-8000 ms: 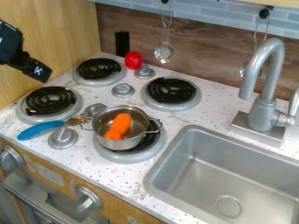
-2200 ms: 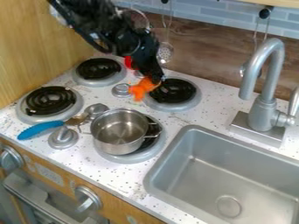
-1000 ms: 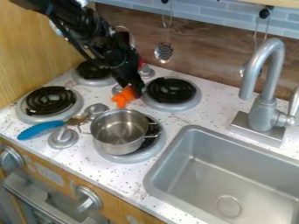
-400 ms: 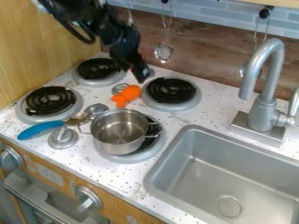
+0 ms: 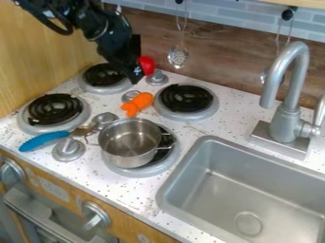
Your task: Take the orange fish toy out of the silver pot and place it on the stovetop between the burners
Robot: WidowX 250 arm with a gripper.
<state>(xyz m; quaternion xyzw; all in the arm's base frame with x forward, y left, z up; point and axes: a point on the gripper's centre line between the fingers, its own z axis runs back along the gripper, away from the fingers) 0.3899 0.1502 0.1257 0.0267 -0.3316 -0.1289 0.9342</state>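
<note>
Camera view: the orange toy [image 5: 142, 100] lies on the counter [image 5: 127, 199] behind the pot [image 5: 129, 147], with the gripper [image 5: 135, 78] above and farther back.

The counter runs all around the pot, and the sink [image 5: 254, 173] is set into it to the pot's right. The black arm [image 5: 105, 28] comes in from the upper left, behind the pot. Its gripper is apart from the orange toy, near the red thing [image 5: 147, 65]; I cannot tell whether it is spread or pressed together. The faucet [image 5: 289, 111] rises to the pot's right and farther back. Of the four burners, one is under the pot, one [image 5: 54, 111] is to its left and back, one [image 5: 107, 78] is well behind it, and one [image 5: 186, 102] is behind and to its right. The pot is upright, with its visible inside bare. Well behind it, a slotted spoon [image 5: 178, 57] hangs by the wall. A spoon with a blue handle [image 5: 44, 141] lies to the pot's left, its bowl nearest the pot. The red thing stands beyond the orange toy, well behind the pot, beside a small knob [image 5: 157, 78].
</note>
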